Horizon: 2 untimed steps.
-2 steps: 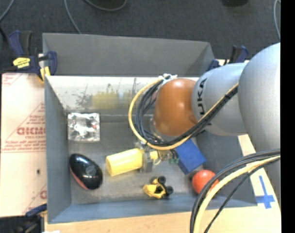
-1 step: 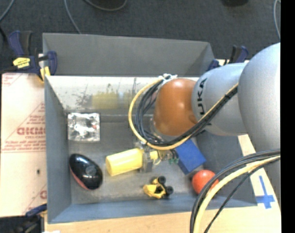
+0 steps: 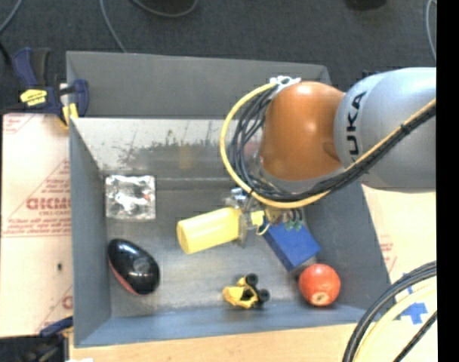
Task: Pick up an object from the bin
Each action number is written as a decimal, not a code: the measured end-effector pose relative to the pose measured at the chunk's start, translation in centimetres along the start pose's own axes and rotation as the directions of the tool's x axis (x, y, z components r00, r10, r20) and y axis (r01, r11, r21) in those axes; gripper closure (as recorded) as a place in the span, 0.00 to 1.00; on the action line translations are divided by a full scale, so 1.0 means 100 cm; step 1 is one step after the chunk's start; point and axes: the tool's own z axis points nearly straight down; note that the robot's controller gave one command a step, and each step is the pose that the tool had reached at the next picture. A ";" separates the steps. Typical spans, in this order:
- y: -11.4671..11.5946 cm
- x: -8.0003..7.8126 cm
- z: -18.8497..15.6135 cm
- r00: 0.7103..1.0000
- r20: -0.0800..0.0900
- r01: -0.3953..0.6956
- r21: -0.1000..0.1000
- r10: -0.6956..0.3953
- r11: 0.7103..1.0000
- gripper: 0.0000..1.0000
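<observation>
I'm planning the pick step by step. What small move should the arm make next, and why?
Probably a small shift toward the middle of the yellow cylinder. The gripper sits at the cylinder's right end, with the blue block close on its other side; a more central hold seems less likely to slip or catch the block.

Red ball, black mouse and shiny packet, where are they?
Red ball [image 3: 318, 283]: camera view, its middle.
Black mouse [image 3: 133, 267]: camera view, its rounded top.
Shiny packet [image 3: 130, 197]: camera view, its centre.
</observation>
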 end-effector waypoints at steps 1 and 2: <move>0.000 0.000 0.000 1.000 0.000 -0.001 0.000 0.001 1.000 1.00; 0.012 0.000 -0.140 1.000 0.005 0.012 0.001 -0.012 1.000 1.00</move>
